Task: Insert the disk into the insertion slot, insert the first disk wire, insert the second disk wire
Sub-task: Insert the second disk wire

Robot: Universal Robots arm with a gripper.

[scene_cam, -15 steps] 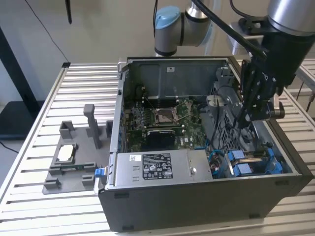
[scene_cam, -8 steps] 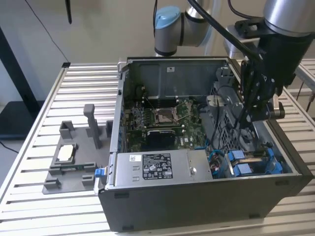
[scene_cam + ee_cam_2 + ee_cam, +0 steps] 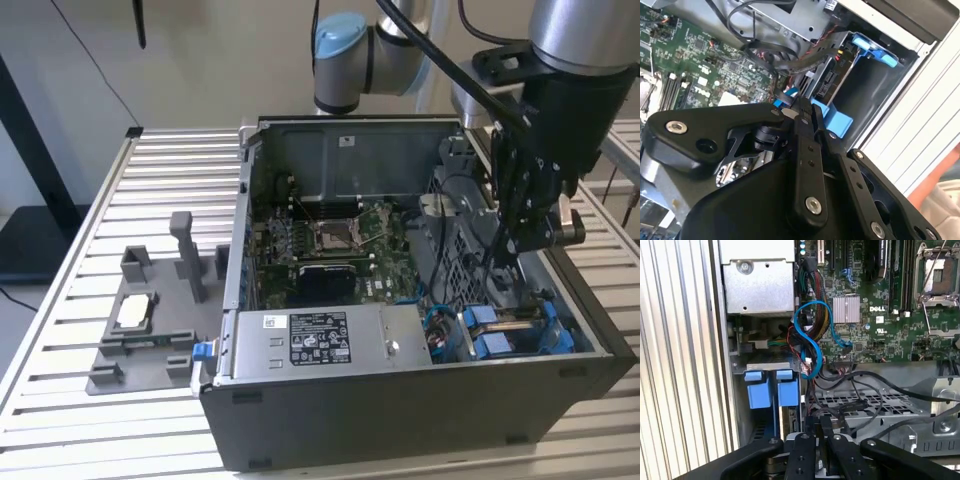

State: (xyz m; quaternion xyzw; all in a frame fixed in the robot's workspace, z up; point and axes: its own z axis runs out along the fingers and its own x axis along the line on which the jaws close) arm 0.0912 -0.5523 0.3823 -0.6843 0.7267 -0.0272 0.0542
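Looking at the disk (image 3: 831,82) here: parked in the insertion slot (image 3: 765,367), blue carrier tabs sticking out, right by the pincer's (image 3: 807,107) tips. Seems fully seated, going by the exterior view.

Pincer-wise: reaching down into the open PC case (image 3: 400,400) on the drive-bay side, fingers (image 3: 801,117) pressed together, so calling it closed. Can't tell whether anything is actually pinched in there. Spotted a small blue bit right at the tips in the second wrist view, but can't say if touching or just behind.

Further out from the pincer: got a blue data cable (image 3: 812,340) looping just beyond the slot, plus a tangle of black cables (image 3: 875,382) draped over the perforated metal cage beside the fingers. Past those, the green motherboard (image 3: 330,250), then the silver power-supply box (image 3: 320,340) near the case's front edge.

Well away from the pincer, outside the case: a grey fixture tray (image 3: 150,350) with a small chip (image 3: 135,312) lying in it, all on a slatted metal table (image 3: 160,190).
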